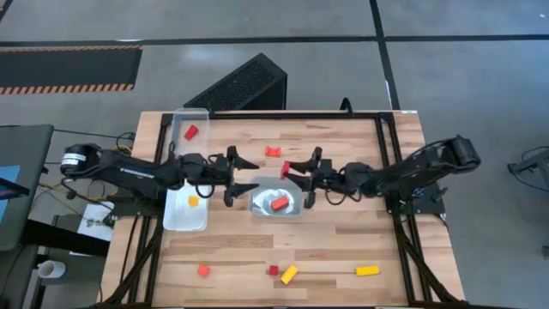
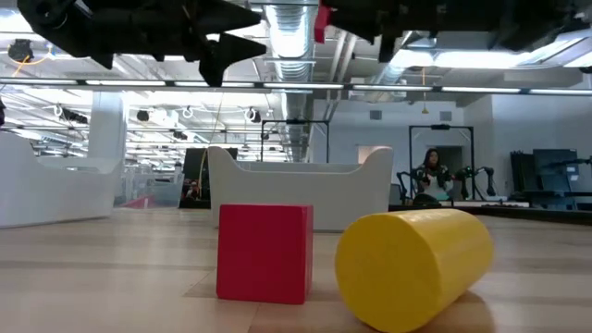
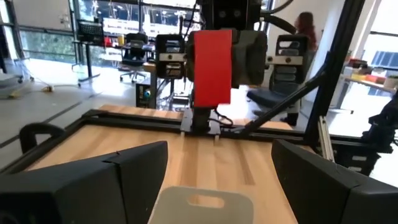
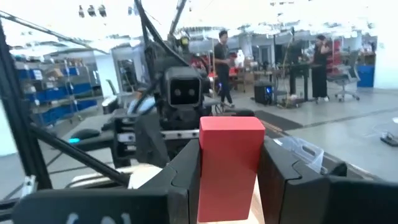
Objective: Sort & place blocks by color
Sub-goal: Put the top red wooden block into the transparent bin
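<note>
Red block (image 4: 230, 163) clamped in right gripper (image 1: 294, 168), carry step; next, hand over to left gripper. Left gripper (image 1: 250, 174) wide, waiting.

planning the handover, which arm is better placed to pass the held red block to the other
Right. The right gripper is shut on a red block, beside the middle tray, which already holds a red block. The left gripper is open, holding nothing.
</note>
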Robot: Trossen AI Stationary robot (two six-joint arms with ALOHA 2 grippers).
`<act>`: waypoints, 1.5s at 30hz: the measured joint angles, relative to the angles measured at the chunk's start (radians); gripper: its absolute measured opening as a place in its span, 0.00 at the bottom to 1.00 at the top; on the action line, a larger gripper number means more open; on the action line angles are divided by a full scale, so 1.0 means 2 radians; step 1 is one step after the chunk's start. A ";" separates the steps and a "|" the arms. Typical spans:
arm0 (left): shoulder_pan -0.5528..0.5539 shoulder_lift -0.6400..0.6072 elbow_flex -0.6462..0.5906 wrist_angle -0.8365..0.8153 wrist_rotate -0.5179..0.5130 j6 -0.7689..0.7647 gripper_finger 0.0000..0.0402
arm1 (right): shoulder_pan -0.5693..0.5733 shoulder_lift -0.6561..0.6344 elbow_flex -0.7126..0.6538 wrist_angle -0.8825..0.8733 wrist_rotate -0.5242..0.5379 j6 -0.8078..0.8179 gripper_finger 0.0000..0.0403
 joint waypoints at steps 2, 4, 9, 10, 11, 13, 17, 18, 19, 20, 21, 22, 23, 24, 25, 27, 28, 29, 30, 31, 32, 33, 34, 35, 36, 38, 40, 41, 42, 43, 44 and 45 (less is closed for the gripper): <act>-0.002 0.014 0.011 -0.006 0.000 -0.001 0.69 | -0.003 0.024 0.016 0.000 0.000 0.005 0.28; -0.003 0.032 0.018 -0.009 0.000 -0.001 0.69 | -0.004 0.045 0.031 -0.003 0.000 0.005 0.28; -0.003 0.073 0.035 -0.007 0.000 -0.001 0.69 | -0.003 0.090 0.071 -0.001 -0.042 0.006 0.28; -0.003 0.078 0.038 -0.005 0.001 -0.001 0.69 | -0.003 0.098 0.078 0.000 -0.043 0.006 0.28; -0.003 0.081 0.040 -0.006 0.003 -0.001 0.69 | -0.002 0.106 0.084 0.000 -0.043 0.006 0.29; -0.003 0.089 0.048 -0.006 0.015 -0.001 0.69 | 0.000 0.113 0.089 0.001 -0.046 0.007 0.29; -0.004 0.088 0.054 -0.001 0.026 -0.001 0.69 | -0.003 0.130 0.093 -0.005 -0.055 0.021 0.29; -0.004 0.088 0.054 -0.002 0.029 -0.001 0.69 | -0.004 0.130 0.093 -0.006 -0.055 0.023 0.29; -0.004 0.088 0.054 -0.003 0.032 0.000 0.69 | -0.004 0.129 0.093 -0.006 -0.055 0.026 0.29; -0.004 0.088 0.054 -0.003 0.039 0.001 0.69 | -0.004 0.128 0.093 -0.009 -0.055 0.029 0.29; -0.004 0.088 0.054 -0.003 0.046 0.003 0.68 | -0.004 0.128 0.093 -0.011 -0.055 0.031 0.29; -0.004 0.088 0.054 -0.007 0.050 0.005 0.67 | -0.004 0.128 0.093 -0.014 -0.054 0.031 0.29; -0.004 0.088 0.054 -0.012 0.051 0.009 0.66 | -0.004 0.129 0.093 -0.014 -0.054 0.031 0.29; -0.004 0.088 0.054 -0.015 0.051 0.011 0.65 | -0.004 0.128 0.093 -0.013 -0.054 0.031 0.29; -0.004 0.088 0.054 -0.017 0.049 0.011 0.62 | -0.004 0.127 0.093 -0.011 -0.054 0.031 0.29; -0.004 0.088 0.054 -0.017 0.043 0.011 0.57 | -0.004 0.128 0.093 -0.009 -0.054 0.031 0.29; -0.004 0.088 0.054 -0.017 0.039 0.011 0.54 | -0.004 0.128 0.093 -0.011 -0.054 0.031 0.29; -0.004 0.088 0.054 -0.017 0.039 0.013 0.50 | -0.004 0.128 0.093 -0.012 -0.054 0.031 0.29; -0.004 0.088 0.054 -0.018 0.039 0.016 0.45 | -0.004 0.128 0.093 -0.013 -0.053 0.030 0.30; -0.004 0.088 0.054 -0.021 0.038 0.023 0.41 | -0.004 0.128 0.093 -0.013 -0.053 0.031 0.30; -0.004 0.088 0.054 -0.027 0.037 0.030 0.36 | -0.004 0.128 0.093 -0.014 -0.053 0.030 0.31; -0.004 0.088 0.054 -0.031 0.038 0.034 0.30 | -0.004 0.128 0.093 -0.016 -0.053 0.028 0.32; -0.004 0.088 0.054 -0.034 0.039 0.034 0.25 | -0.004 0.129 0.093 -0.018 -0.053 0.024 0.33; -0.003 0.088 0.054 -0.037 0.039 0.034 0.25 | -0.004 0.129 0.093 -0.020 -0.053 0.023 0.35; -0.002 0.088 0.054 -0.037 0.041 0.034 0.25 | -0.003 0.129 0.093 -0.020 -0.054 0.025 0.37; 0.003 0.088 0.054 -0.038 0.042 0.035 0.25 | -0.001 0.129 0.093 -0.020 -0.050 0.033 0.43; 0.009 0.087 0.054 -0.048 0.044 0.035 0.25 | -0.001 0.129 0.093 -0.024 -0.047 0.035 0.49; 0.012 0.085 0.054 -0.058 0.045 0.035 0.25 | -0.001 0.129 0.093 -0.027 -0.047 0.035 0.53; 0.014 0.082 0.053 -0.067 0.044 0.035 0.25 | -0.001 0.129 0.093 -0.030 -0.047 0.034 0.57; 0.018 0.079 0.053 -0.076 0.044 0.035 0.25 | -0.001 0.127 0.093 -0.033 -0.047 0.034 0.60; 0.024 0.074 0.053 -0.089 0.044 0.036 0.25 | -0.001 0.123 0.093 -0.042 -0.047 0.034 0.63; 0.030 0.066 0.053 -0.105 0.044 0.037 0.25 | -0.001 0.117 0.093 -0.052 -0.046 0.034 0.65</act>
